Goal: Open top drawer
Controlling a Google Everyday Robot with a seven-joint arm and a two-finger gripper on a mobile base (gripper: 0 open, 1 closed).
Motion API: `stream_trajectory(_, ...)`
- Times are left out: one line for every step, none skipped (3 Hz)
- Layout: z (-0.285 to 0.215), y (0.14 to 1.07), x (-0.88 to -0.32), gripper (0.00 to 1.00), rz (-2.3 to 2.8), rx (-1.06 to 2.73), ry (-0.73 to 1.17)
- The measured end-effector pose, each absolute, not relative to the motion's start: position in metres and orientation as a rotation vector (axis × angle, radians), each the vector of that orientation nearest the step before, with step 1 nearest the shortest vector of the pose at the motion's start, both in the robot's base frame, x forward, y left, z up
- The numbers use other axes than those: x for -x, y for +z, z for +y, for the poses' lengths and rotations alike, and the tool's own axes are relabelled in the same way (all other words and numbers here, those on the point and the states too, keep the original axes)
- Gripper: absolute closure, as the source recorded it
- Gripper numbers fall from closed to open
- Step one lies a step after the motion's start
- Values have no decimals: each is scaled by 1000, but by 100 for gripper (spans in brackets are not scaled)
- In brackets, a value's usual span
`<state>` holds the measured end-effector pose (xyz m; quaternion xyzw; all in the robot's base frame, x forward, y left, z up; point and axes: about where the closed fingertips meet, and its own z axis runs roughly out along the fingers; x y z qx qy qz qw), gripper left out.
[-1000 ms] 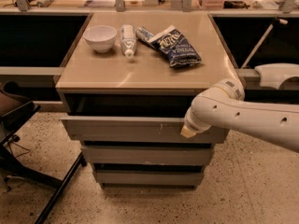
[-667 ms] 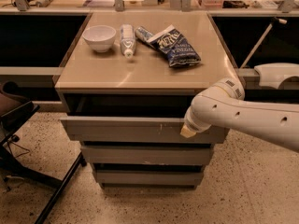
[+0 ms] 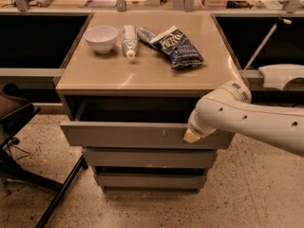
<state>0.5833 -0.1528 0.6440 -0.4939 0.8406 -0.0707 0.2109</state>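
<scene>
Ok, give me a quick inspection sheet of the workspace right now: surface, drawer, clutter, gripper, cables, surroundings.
Surface: beige cabinet top, glossy, no spills seen.
Job's things: top drawer pulled part way out, with a dark gap behind its front.
Clutter: white bowl, white bottle lying down, blue snack bag, all at the back of the top.
Grippers: gripper against the drawer front, right of centre.
Cables: nothing seen on the cabinet.
Surroundings: black chair base at left, speckled floor.
</scene>
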Motion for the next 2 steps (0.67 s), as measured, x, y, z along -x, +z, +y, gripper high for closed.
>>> stream_trajectory(-163, 645, -571, 100, 2339, 1388, -202)
stream_trajectory(-163, 646, -570, 100, 2339, 1389, -202)
